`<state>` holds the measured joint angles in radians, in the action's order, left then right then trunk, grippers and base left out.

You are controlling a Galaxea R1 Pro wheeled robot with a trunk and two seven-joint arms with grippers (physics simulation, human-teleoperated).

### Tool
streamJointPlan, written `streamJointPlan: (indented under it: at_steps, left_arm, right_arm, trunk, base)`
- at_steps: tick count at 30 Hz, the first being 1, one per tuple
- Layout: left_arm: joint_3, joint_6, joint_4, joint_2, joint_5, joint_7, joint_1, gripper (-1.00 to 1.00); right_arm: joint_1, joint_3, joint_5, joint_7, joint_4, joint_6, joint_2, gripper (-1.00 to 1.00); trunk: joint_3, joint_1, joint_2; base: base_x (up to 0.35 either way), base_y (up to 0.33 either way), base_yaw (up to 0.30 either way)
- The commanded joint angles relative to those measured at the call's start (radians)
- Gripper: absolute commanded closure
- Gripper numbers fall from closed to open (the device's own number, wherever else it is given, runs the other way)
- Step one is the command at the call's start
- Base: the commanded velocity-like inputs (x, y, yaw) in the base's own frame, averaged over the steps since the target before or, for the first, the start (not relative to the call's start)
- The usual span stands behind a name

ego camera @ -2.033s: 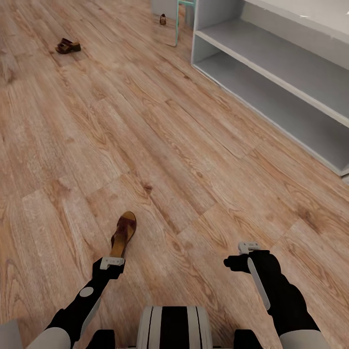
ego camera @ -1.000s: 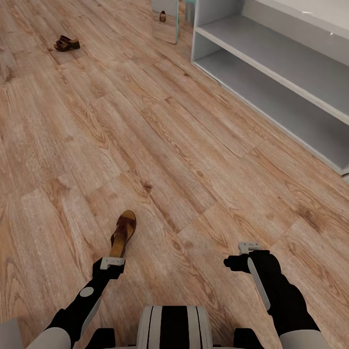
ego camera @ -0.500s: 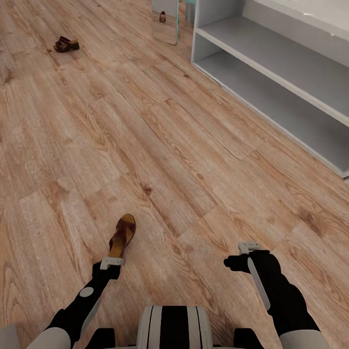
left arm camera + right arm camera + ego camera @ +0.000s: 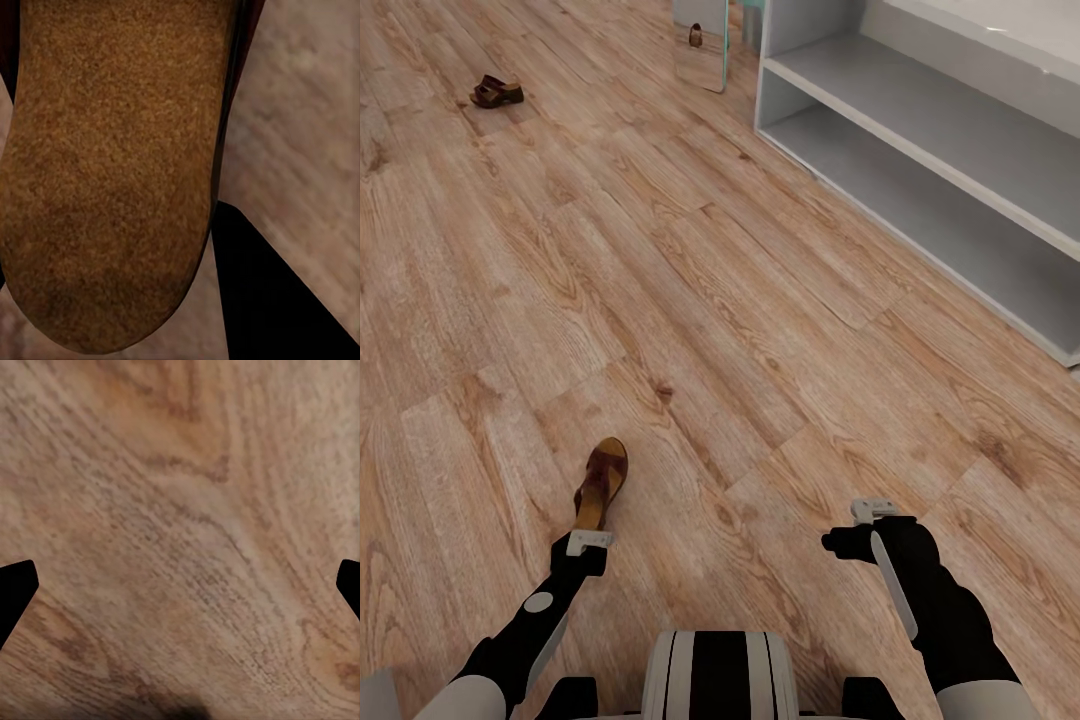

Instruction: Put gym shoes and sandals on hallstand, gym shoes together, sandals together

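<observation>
A dark brown sandal (image 4: 598, 486) with a tan insole lies on the corridor floor (image 4: 690, 300) just ahead of my left arm. My left gripper (image 4: 589, 543) sits over its heel. In the left wrist view the sandal's insole (image 4: 112, 172) is very close and a black finger (image 4: 262, 300) rests against its edge. The second sandal (image 4: 497, 91) lies far off at the upper left. My right gripper (image 4: 873, 512) hangs open over bare planks (image 4: 180, 525). The pale-grey hallstand (image 4: 920, 150) runs along the right. The gym shoes are out of view.
A teal-framed mirror (image 4: 702, 60) leans by the hallstand's far end and reflects a small dark shoe. Open plank floor stretches between me and the rack. My trunk (image 4: 717, 675) shows at the bottom centre.
The near sandal has slid and turned slightly to the left at my left gripper. Earlier the camera shifted a little. Both arms look unmoved.
</observation>
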<state>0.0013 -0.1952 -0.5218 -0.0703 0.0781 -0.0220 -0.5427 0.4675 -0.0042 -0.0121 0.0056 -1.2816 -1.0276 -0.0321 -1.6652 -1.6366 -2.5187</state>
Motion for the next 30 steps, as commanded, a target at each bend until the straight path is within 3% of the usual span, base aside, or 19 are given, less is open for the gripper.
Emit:
streamJointPlan:
  at_steps: [1, 9, 10, 12, 15, 30]
  left_arm:
    - [0.000, -0.003, 0.000, 0.000, 0.013, 0.001, 0.000, 1.00]
    - [0.000, -0.003, 0.000, 0.001, 0.014, 0.001, 0.000, 1.00]
    - [0.000, -0.003, -0.044, 0.001, 0.014, 0.002, 0.000, 1.00]
    - [0.000, -0.003, -0.044, 0.001, 0.014, 0.002, 0.001, 1.00]
    - [0.000, -0.003, -0.044, 0.001, 0.014, 0.002, 0.000, 1.00]
    - [0.000, -0.003, -0.044, 0.001, 0.014, 0.002, 0.001, 1.00]
  right_arm:
    - [0.000, 0.000, -0.001, 0.001, -0.001, -0.004, 0.000, -1.00]
    - [0.000, 0.001, -0.001, 0.001, -0.001, -0.004, 0.000, -1.00]
    - [0.000, -0.026, 0.000, 0.001, -0.002, -0.004, -0.008, -1.00]
    - [0.000, -0.031, 0.000, 0.000, -0.002, -0.003, -0.008, -1.00]
    - [0.000, -0.032, 0.000, 0.000, -0.001, -0.003, -0.008, -1.00]
    - [0.000, -0.033, 0.000, 0.000, -0.001, -0.003, -0.008, -1.00]
  trunk:
    - [0.000, 0.000, 0.000]
    - [0.000, 0.000, 0.000]
    - [0.000, 0.000, 0.000]
    - [0.003, 0.001, 0.000]
    - [0.015, 0.002, 0.001]
    - [0.019, 0.002, 0.001]
  base:
    - [0.000, 0.000, 0.000]
    - [0.000, 0.000, 0.000]
    - [0.000, 0.000, 0.000]
    - [0.000, 0.000, 0.000]
    - [0.000, 0.000, 0.000]
    - [0.000, 0.000, 0.000]
